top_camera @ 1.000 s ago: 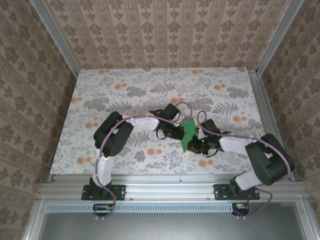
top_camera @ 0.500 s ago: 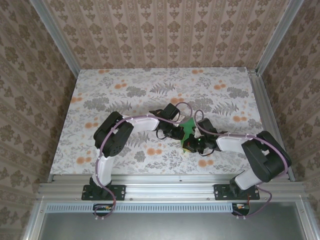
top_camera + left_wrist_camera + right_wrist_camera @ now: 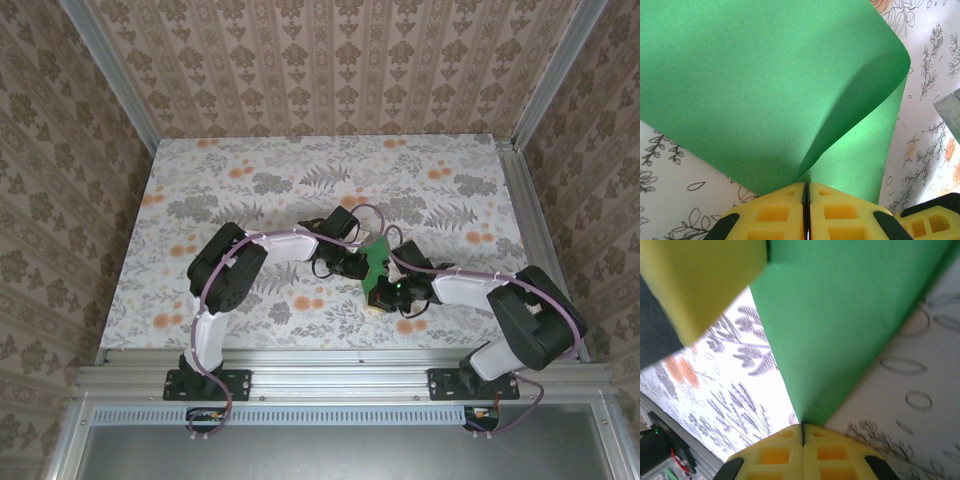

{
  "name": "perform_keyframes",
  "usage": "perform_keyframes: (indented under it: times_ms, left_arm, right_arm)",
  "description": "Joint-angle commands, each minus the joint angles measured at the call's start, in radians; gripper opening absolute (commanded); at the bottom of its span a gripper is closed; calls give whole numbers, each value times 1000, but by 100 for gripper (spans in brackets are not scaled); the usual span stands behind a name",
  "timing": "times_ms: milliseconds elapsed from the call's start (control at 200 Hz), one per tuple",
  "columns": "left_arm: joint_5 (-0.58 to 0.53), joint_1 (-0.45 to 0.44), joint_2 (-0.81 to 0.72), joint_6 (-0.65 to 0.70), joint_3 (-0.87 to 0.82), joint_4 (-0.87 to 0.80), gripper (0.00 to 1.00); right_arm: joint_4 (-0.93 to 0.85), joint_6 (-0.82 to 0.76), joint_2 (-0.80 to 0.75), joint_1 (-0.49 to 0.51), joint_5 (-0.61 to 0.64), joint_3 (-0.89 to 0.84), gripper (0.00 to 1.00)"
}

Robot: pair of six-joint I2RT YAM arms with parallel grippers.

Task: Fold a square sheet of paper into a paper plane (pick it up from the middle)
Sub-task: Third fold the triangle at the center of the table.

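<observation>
A worktop [image 3: 250, 170] printed with grey leaves and orange blooms is filling the middle of the top view. Patterned walls [image 3: 330, 60] are standing along its upper, left and right sides. A metal rail [image 3: 340, 378] is running across the lower frame, with a grey panel [image 3: 340, 455] lying below it.

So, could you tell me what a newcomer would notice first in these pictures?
The bright-green square sheet of paper, bent into a curve, at the middle of the floral table. The left gripper and the right gripper are both shut on it, close together.
</observation>
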Motion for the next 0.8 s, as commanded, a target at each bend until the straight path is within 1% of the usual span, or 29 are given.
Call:
perform_keyframes:
  times_ms: [0, 135, 190, 220, 320, 415, 515, 540, 795]
  left_arm:
    - [-114, 7, 111, 33, -47, -140, 10]
    - [-111, 7, 108, 33, -46, -139, 10]
    - [-108, 7, 105, 32, -49, -135, 10]
    - [-107, 6, 104, 31, -50, -135, 10]
    - [-104, 3, 102, 30, -49, -135, 10]
    - [-109, 2, 97, 35, -44, -146, 10]
    - [-120, 2, 85, 33, -48, -147, 10]
    - [-121, 2, 84, 32, -50, -146, 10]
    - [-118, -2, 91, 32, -53, -135, 10]
  right_arm:
    - [-238, -64, -3, 25, 24, -2, 3]
    - [-266, -65, -54, 20, 31, 25, 3]
    - [-219, -32, -83, -5, 9, 28, 3]
    - [-189, -14, -129, -24, -2, 32, 3]
    - [-88, 33, -149, -98, -17, 51, 3]
    - [-32, 61, -119, -139, -11, 76, 2]
    - [-15, 76, -98, -150, 23, 91, 3]
    - [-4, 82, -61, -153, 22, 92, 3]
    - [74, 84, 70, -160, 35, 115, 3]
